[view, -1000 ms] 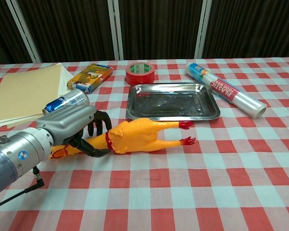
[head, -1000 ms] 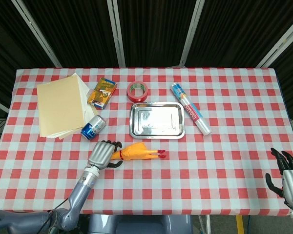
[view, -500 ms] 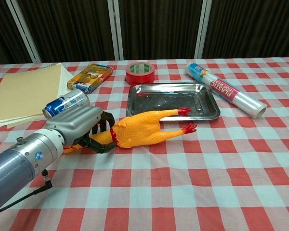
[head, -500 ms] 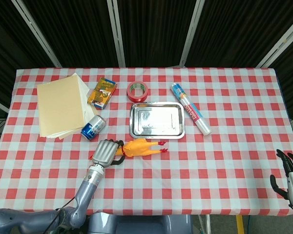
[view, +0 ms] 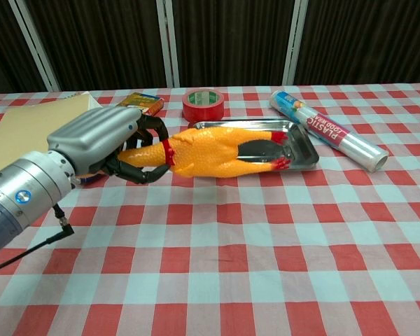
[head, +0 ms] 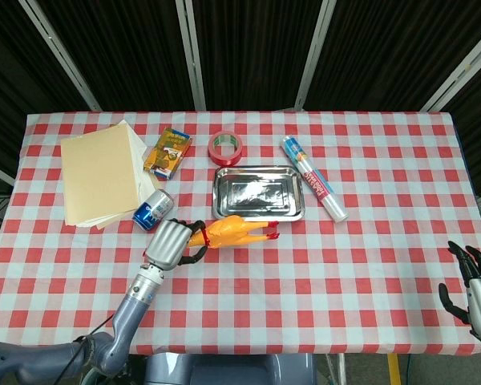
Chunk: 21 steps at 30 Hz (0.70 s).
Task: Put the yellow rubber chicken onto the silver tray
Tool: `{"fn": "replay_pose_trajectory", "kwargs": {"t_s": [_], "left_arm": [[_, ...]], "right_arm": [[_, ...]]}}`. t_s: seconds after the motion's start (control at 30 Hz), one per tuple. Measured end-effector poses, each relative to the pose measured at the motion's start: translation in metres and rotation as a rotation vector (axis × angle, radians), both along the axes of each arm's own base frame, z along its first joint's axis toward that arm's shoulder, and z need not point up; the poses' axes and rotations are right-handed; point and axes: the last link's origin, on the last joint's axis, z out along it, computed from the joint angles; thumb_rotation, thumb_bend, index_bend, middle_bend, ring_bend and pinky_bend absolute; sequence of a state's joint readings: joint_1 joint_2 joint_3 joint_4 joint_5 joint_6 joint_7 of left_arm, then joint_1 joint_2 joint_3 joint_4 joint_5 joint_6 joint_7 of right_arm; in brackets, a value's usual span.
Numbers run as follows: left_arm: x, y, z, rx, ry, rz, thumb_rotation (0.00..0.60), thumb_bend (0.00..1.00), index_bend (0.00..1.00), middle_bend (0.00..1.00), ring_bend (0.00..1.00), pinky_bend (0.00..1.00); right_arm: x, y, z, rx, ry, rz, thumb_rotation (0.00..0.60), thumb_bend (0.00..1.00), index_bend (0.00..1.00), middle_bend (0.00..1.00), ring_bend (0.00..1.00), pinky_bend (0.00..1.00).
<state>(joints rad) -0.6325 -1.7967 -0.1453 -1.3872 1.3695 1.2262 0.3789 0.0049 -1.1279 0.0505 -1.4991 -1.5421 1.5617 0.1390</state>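
Yellow rubber chicken (head: 234, 233), one, held at its neck by left hand (head: 168, 245), lifted just at 6 o'clock of the one silver tray (head: 259, 195); right hand (head: 474, 287) at 4 o'clock table edge, fingers spread, holding nothing; one can (head: 154, 210), one red tape roll (head: 226, 146), one wrap roll (head: 313, 177), one box (head: 167, 151), one paper stack (head: 103, 172).
Chest view: chicken (view: 217, 151) overlaps tray (view: 304, 150) front rim, legs toward 3 o'clock; left hand (view: 108, 140) wrapped round it.

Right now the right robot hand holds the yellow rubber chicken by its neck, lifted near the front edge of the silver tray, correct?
Not quite: the left robot hand holds it, as the chest view shows. The yellow rubber chicken is gripped by its neck, lifted near the front edge of the silver tray. The right robot hand holds nothing, off at the table's right corner.
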Motion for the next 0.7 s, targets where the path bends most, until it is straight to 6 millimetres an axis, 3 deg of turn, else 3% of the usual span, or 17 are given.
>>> {"fn": "replay_pose_trajectory", "kwargs": {"t_s": [0.43,0.7], "left_arm": [[0.025,0.004,0.046,0.030,0.037,-0.264,0.600,0.71,0.63,0.71,0.64,0.65],[0.068,0.006,0.051,-0.006,0.104,-0.408,0.600,0.71,0.63,0.71,0.64,0.67]], "right_arm": [[0.031,-0.021,0.001,0.063,-0.073,0.134,0.600,0.45,0.10,0.21,0.12,0.16],[0.079,-0.057,-0.012,0.296,-0.236,0.252,0.600,0.35,0.10,0.21,0.13,0.16]]}}
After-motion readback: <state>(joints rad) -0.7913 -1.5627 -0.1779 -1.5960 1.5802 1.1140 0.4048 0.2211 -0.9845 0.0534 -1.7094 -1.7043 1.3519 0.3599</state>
